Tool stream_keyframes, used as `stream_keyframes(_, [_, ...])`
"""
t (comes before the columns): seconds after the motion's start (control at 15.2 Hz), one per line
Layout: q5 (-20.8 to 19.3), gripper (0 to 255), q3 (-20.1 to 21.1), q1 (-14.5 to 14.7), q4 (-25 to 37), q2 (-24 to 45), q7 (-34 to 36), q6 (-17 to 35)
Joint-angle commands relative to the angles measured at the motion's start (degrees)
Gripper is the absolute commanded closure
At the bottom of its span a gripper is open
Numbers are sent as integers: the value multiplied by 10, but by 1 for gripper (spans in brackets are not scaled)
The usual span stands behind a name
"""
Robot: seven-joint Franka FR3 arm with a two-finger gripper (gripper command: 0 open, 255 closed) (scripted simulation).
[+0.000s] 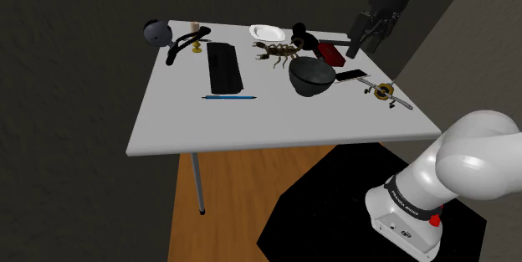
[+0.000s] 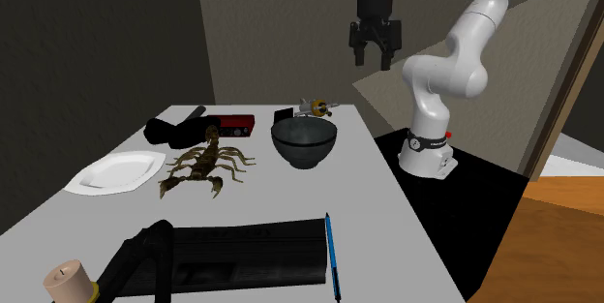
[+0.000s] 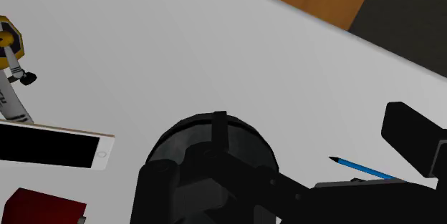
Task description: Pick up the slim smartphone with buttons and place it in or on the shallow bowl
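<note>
The slim smartphone (image 1: 350,74) lies flat on the white table (image 1: 251,126), black screen up with a pale frame (image 3: 50,147), just beside the dark deep bowl (image 1: 311,77). A white shallow dish (image 1: 266,32) sits at the table's far side (image 2: 114,172). My gripper (image 1: 365,43) hangs high above the table's corner near the phone, open and holding nothing (image 2: 374,59). In the wrist view one black finger (image 3: 414,142) crosses in front of the pen, and the dark bowl (image 3: 211,147) lies below the hand.
A red box (image 1: 330,53) and a gold-nosed toy airplane lie close to the phone. A scorpion figure (image 1: 278,49), black keyboard (image 1: 224,64), blue pen (image 1: 228,97), candle (image 1: 195,30) and a black curved object (image 1: 163,38) fill the far side.
</note>
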Motion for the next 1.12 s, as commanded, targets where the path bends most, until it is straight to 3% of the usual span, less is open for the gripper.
stream_keyframes(0.0, [0, 0, 0, 0, 0, 0, 0, 0])
stream_keyframes(0.59, [69, 0, -208, -42, 37, 77, -132, 37])
stream_keyframes(1.06, [176, 0, -384, -37, 93, 201, -261, 28])
